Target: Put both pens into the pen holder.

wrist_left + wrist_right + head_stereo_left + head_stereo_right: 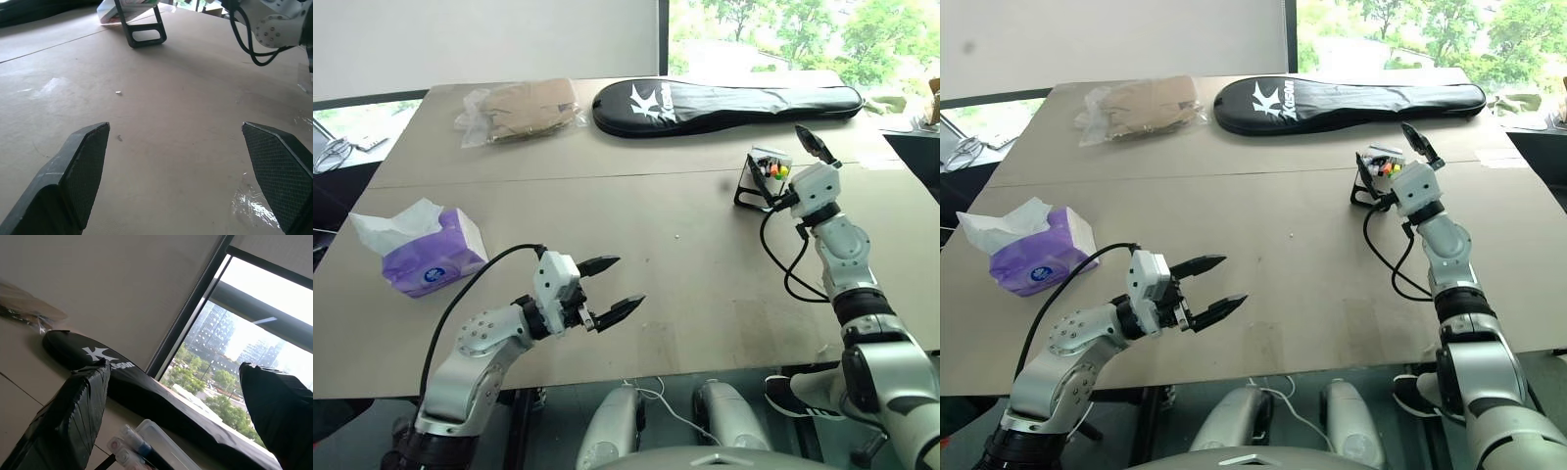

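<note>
The pen holder (766,176) stands on the table (636,206), coloured caps poking from its top, right beside and just below the right gripper (1417,140), whose fingers gape wide with nothing between them. Beyond that gripper lies the black racket bag (724,102). Well apart, the left gripper (613,287) hovers spread and empty, tissue pack (429,252) off to its left.
</note>
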`<action>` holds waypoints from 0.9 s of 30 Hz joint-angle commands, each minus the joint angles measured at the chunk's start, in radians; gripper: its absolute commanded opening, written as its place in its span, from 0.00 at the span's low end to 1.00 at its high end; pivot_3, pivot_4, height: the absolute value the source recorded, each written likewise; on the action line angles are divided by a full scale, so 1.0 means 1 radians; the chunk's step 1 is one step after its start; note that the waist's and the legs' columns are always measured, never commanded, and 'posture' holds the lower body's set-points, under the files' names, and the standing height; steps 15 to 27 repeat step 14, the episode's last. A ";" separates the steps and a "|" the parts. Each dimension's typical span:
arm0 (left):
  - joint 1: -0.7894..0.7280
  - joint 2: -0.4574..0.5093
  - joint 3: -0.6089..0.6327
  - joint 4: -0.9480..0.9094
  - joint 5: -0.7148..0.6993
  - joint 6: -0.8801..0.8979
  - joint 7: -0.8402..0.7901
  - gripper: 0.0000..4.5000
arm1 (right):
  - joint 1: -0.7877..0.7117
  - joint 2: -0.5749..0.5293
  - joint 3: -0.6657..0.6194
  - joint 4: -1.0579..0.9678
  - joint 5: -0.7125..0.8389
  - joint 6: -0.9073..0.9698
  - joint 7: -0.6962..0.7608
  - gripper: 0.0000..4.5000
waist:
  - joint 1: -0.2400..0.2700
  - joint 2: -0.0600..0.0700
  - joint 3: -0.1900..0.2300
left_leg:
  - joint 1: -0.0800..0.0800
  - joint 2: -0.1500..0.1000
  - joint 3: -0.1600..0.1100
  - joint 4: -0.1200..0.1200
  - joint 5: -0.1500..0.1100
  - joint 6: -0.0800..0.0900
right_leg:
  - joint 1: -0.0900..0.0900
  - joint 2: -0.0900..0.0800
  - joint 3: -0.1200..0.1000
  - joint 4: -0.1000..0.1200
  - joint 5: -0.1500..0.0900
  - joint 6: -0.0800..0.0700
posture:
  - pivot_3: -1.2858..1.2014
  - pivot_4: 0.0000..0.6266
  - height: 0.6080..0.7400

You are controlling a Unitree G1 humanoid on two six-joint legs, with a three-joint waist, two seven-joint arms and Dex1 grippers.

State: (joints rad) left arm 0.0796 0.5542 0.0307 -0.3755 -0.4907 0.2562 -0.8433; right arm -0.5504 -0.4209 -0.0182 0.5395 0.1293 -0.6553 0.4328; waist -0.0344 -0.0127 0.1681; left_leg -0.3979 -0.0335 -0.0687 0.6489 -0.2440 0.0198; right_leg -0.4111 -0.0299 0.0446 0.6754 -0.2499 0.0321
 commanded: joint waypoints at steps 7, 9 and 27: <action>0.095 -0.029 0.167 -0.087 -0.077 0.073 0.151 1.00 | 0.596 -0.279 -0.063 -0.900 0.368 0.755 0.172 0.99 | 0.017 0.002 -0.001 | -0.001 0.000 -0.004 0.000 0.000 0.000 | 0.002 -0.001 -0.003 -0.002 0.000 0.000 | 0.52 0.24 1.00; 0.141 -0.018 0.209 -0.129 -0.101 0.098 0.161 1.00 | 0.687 -0.323 -0.121 -0.948 0.385 0.794 0.197 0.99 | 0.017 0.002 -0.001 | 0.000 0.000 -0.003 0.001 0.000 0.000 | 0.002 -0.001 -0.002 -0.002 0.000 0.000 | 0.52 0.24 1.00; 0.214 -0.002 0.294 -0.207 -0.158 0.170 0.206 1.00 | 0.784 -0.345 -0.225 -0.987 0.419 0.848 0.232 0.99 | 0.019 0.001 -0.001 | 0.003 0.001 -0.004 0.002 0.000 0.000 | 0.007 0.000 -0.004 -0.005 -0.002 0.002 | 0.52 0.24 1.00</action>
